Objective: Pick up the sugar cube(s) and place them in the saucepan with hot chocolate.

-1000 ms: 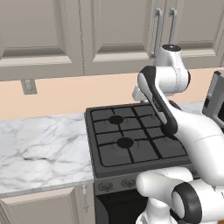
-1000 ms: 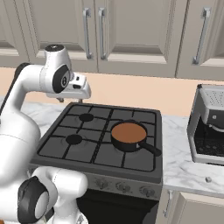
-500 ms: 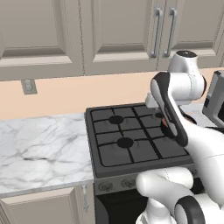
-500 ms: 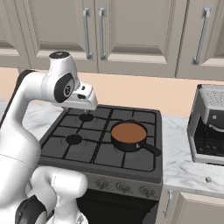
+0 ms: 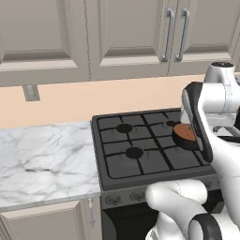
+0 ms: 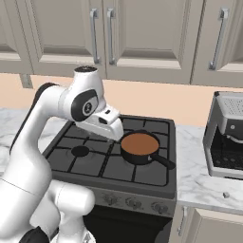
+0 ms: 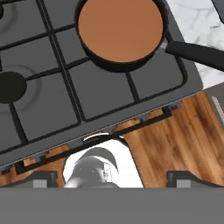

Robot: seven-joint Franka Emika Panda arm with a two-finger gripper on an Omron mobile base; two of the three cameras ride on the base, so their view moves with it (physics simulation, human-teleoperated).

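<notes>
The saucepan with hot chocolate (image 6: pixel 140 144) sits on the stove's right front burner, its long black handle pointing to the front right. From the left base view the saucepan (image 5: pixel 183 133) is partly hidden behind my arm. My gripper (image 6: pixel 115 134) hangs just left of the pan, above the stove. Seen from the hand, the saucepan (image 7: pixel 120 30) lies ahead and the gripper (image 7: pixel 113 178) is open, fingertips (image 7: pixel 38 178) wide apart with nothing between them. A small pale sugar cube (image 6: pixel 226 194) lies on the right counter in front of the coffee machine.
The black gas stove (image 6: pixel 85 161) has bare burners on its left side. A coffee machine (image 6: pixel 228 137) stands on the marble counter (image 6: pixel 199 182) to the right. More marble counter (image 5: pixel 47 154) stretches left of the stove. Wall cabinets (image 6: pixel 156 38) hang above.
My arm has swung to the right across the stove, bringing the hand from the left rear corner to beside the saucepan. The jaws stayed open.
</notes>
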